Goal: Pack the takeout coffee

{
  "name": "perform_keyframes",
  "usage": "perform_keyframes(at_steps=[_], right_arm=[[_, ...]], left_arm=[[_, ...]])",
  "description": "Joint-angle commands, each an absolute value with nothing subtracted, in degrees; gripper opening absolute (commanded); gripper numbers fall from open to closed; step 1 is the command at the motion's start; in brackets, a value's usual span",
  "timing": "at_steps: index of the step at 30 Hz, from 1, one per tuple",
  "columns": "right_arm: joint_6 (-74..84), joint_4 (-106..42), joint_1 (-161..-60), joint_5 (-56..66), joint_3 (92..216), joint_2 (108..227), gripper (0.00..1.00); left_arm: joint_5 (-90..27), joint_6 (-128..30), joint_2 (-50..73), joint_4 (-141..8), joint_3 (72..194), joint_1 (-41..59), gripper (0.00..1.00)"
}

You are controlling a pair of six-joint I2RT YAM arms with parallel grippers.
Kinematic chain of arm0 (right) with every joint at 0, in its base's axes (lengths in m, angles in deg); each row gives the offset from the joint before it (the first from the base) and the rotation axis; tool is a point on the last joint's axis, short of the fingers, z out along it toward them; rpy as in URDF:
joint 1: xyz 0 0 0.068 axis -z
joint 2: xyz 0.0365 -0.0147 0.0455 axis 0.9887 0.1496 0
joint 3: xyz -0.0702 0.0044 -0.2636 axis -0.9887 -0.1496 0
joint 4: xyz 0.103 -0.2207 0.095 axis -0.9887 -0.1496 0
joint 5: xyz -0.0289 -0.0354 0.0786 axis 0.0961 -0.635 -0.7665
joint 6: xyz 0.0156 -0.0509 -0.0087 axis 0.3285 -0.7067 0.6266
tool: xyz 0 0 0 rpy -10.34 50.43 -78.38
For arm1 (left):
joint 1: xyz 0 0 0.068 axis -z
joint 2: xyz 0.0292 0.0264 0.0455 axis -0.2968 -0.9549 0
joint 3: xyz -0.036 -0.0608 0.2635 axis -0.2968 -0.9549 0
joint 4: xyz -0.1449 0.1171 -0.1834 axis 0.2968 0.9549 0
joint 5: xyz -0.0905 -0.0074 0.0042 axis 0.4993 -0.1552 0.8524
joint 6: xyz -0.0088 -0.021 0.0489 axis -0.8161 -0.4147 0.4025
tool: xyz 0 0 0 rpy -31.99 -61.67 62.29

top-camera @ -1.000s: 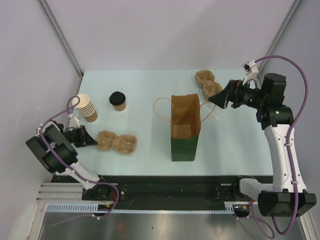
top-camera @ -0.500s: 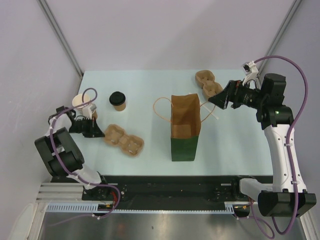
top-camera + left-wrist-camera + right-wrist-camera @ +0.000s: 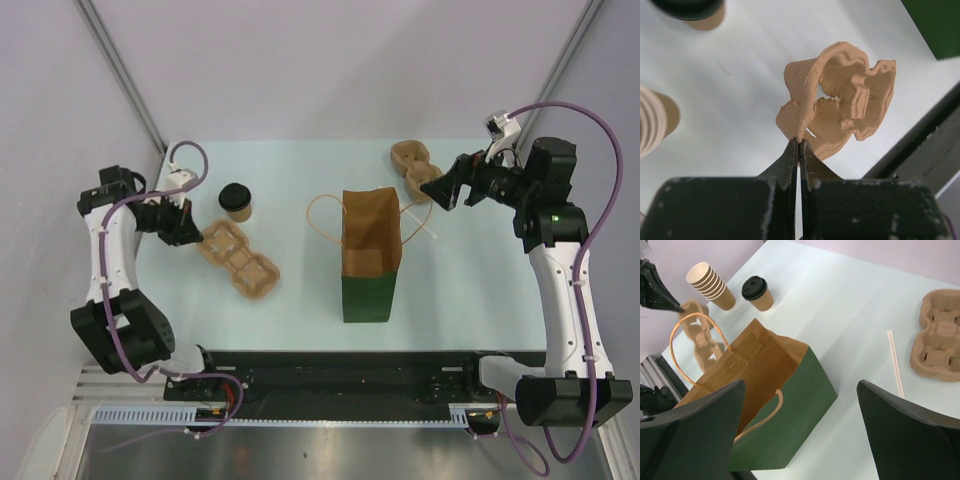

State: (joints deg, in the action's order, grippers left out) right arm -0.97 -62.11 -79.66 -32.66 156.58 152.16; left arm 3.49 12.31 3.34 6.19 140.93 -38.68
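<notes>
A pale blue desk [image 3: 300, 170] lies below it all. In the middle stands a paper bag [image 3: 371, 255], brown above and green below, mouth open, one cord handle [image 3: 322, 215] looping out to its left. Left of the bag a pulp carrier [image 3: 240, 265] hangs at a slant from my left gripper, well apart from it. A second carrier [image 3: 412, 165] lies flat near the far right, with a thin pale straw [image 3: 895, 362] on the desk between it and the bag. A stack of lidless cups [image 3: 710, 286] stands at the far left.
</notes>
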Motion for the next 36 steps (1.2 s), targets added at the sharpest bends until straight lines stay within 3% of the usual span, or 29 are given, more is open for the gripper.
perform_keyframes(at_steps=[1, 7, 16, 19, 20, 23, 28, 36], right_arm=[[-3.2, -60.1, -79.4, -32.3, 159.3, 152.8, 1.0], [-2.8, -61.6, -79.5, -33.1, 159.3, 153.3, 1.0], [-2.8, -61.5, -80.0, -33.6, 159.3, 154.4, 1.0], [-4.1, -61.6, -80.1, -33.7, 159.3, 154.5, 1.0], [-4.4, -61.6, -80.1, -33.6, 159.3, 154.5, 1.0], [-5.8, -61.4, -80.1, -33.1, 160.0, 155.2, 1.0], [-8.1, -61.9, -79.9, -33.8, 164.8, 159.5, 1.0], [-13.5, -72.4, -79.9, -36.4, 181.6, 173.2, 1.0]], left_arm=[[-0.7, 21.8, 3.6, 15.9, 140.6, -32.4, 0.0], [-6.8, 22.8, -2.5, 14.6, 137.5, -21.1, 0.01], [-7.9, 19.9, -18.7, 9.9, 144.1, -12.1, 0.08], [-6.4, 18.1, -20.0, 7.6, 144.7, -11.9, 0.25], [-6.1, 17.6, -19.6, 6.7, 144.1, -12.0, 0.37], [-5.2, 15.6, -15.8, 3.1, 140.3, -12.0, 0.52], [-4.2, 12.1, -14.2, -3.3, 135.5, -13.6, 0.59], [-2.5, 10.5, -14.8, -8.3, 132.2, -14.2, 0.58]])
